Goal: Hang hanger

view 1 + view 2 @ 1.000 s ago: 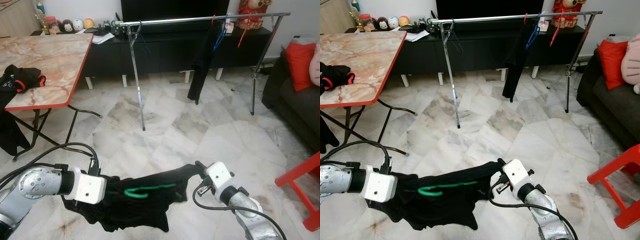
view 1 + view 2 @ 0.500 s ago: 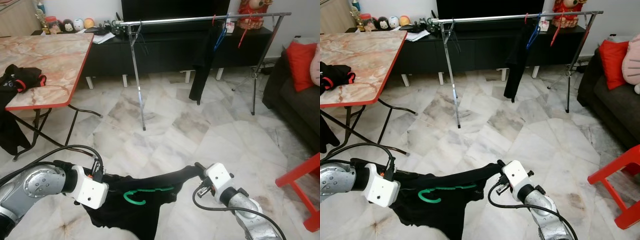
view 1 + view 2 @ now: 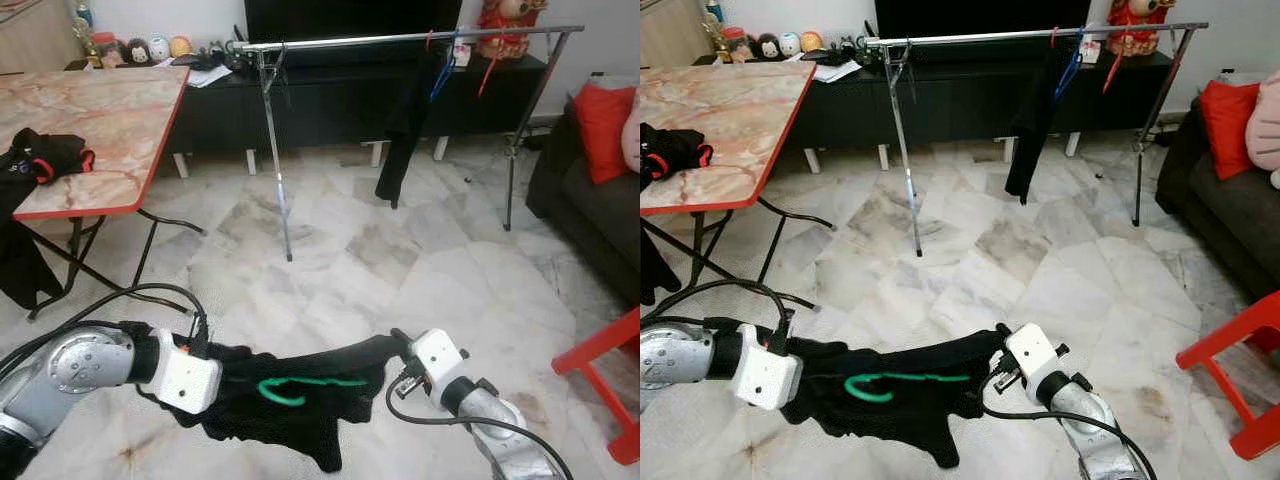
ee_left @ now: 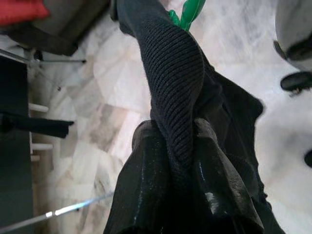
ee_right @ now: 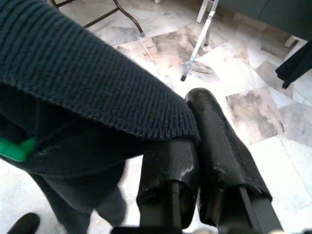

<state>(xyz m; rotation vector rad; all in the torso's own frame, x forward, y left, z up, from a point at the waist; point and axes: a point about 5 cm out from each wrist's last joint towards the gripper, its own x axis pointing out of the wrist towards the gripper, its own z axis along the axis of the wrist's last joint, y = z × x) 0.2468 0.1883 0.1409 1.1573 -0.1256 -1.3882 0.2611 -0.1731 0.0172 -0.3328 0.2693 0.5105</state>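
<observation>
A black knit garment (image 3: pixel 300 400) is stretched between my two grippers low over the floor. A green hanger (image 3: pixel 305 385) lies across it, hook toward my left arm. My left gripper (image 4: pixel 178 139) is shut on a bunched fold of the garment, and the green hanger (image 4: pixel 187 12) shows beyond the fingers. My right gripper (image 5: pixel 192 126) is shut on the garment's ribbed edge, seen in the head view at the right gripper (image 3: pixel 398 346). The metal clothes rack (image 3: pixel 400 40) stands across the room. On it hang a black garment (image 3: pixel 400 130), a blue hanger (image 3: pixel 440 75) and a red hanger (image 3: pixel 487 65).
A marble-topped table with a red edge (image 3: pixel 100 205) stands at the left with black clothes (image 3: pixel 40 155) on it. A black TV cabinet (image 3: pixel 330 105) runs behind the rack. A dark sofa (image 3: pixel 590 210) and a red stool (image 3: pixel 605 365) are at the right.
The garment hung between the grippers half a second ago, and it still does. The hanger has shifted slightly right. Both grippers still hold it.
</observation>
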